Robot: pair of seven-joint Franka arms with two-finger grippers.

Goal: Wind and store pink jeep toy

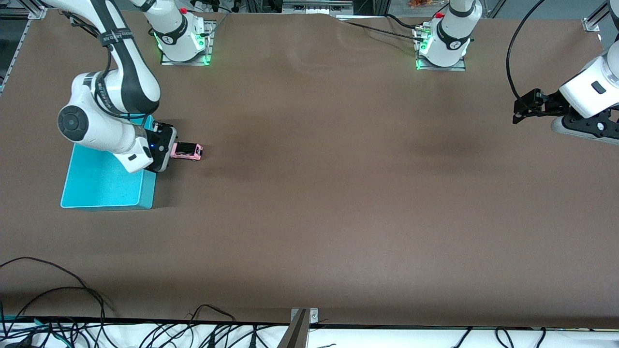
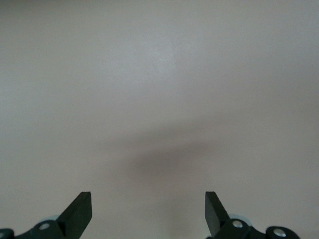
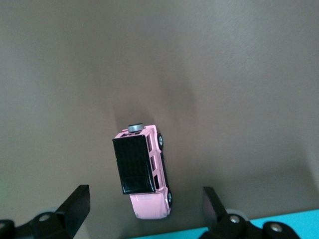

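Note:
The pink jeep toy (image 1: pixel 187 151) has a black roof and stands on its wheels on the brown table, right beside the turquoise bin (image 1: pixel 106 183), on the bin's side toward the left arm's end. My right gripper (image 1: pixel 168 151) hangs open over the jeep's end nearest the bin. In the right wrist view the jeep (image 3: pixel 142 169) lies between the spread fingertips (image 3: pixel 79 199) without touching them, and my right gripper (image 3: pixel 146 199) holds nothing. My left gripper (image 1: pixel 522 110) waits open over bare table at the left arm's end. In its own view the left gripper (image 2: pixel 148 204) has only table under it.
The bin's rim (image 3: pixel 279 224) shows close by the right fingers. The right arm's elbow (image 1: pixel 106 116) hangs over the bin. Black cables (image 1: pixel 72 328) and a metal bracket (image 1: pixel 302 324) run along the table edge nearest the front camera.

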